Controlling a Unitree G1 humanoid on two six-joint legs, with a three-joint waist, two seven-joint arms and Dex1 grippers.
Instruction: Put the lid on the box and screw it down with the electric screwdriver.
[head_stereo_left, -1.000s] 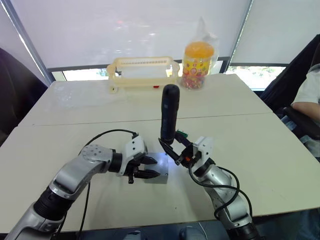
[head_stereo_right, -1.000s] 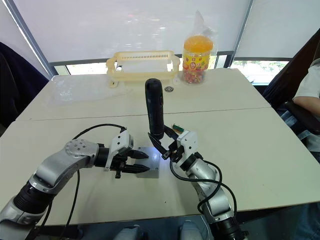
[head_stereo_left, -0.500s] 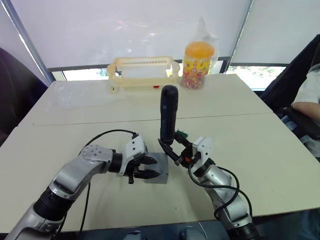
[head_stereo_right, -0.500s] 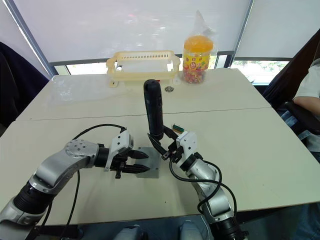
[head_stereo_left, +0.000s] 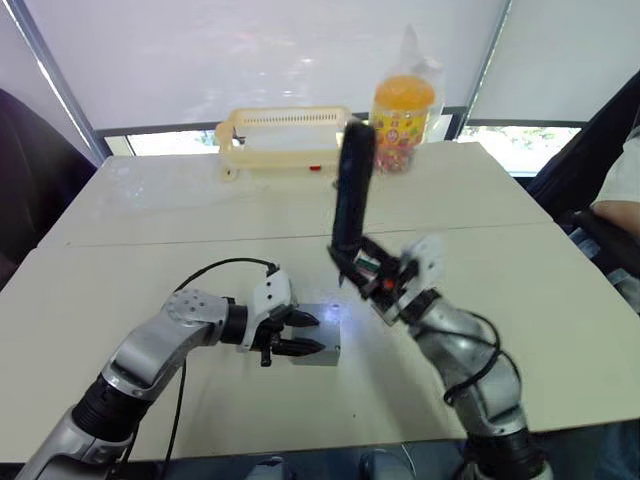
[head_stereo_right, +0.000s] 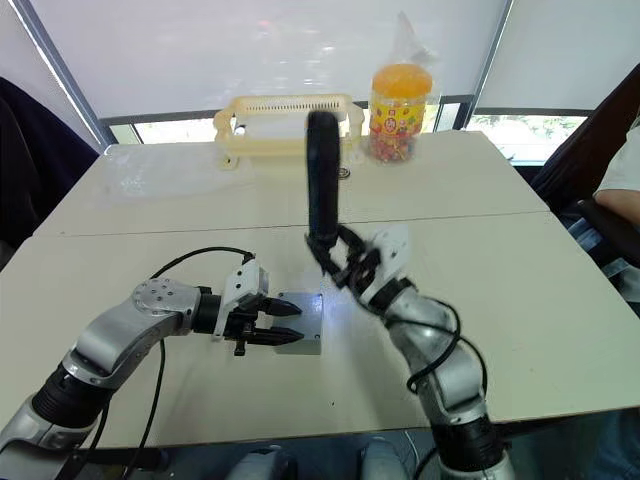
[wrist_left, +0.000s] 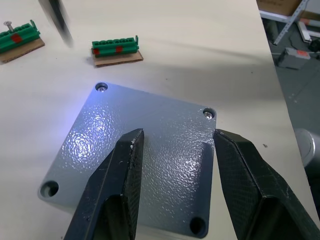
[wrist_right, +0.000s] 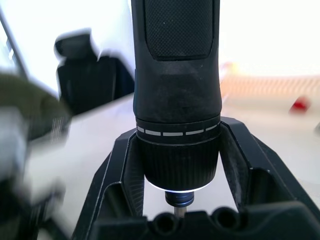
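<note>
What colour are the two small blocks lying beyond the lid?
Green with red marks, on brown card bases; the left wrist view shows them best.

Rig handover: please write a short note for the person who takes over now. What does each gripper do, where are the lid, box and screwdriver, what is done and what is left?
Left gripper: open, fingers over the lid, not closed on it.
Right gripper: shut on the electric screwdriver, held upright above the table, bit pointing down, not touching the lid.
The lid sits on the box, in front of the robot.
Done: lid placed; the two far corner holes show screws.
Left: the two near corner holes look empty. Two green blocks lie beyond the box; one carries a screw.
</note>
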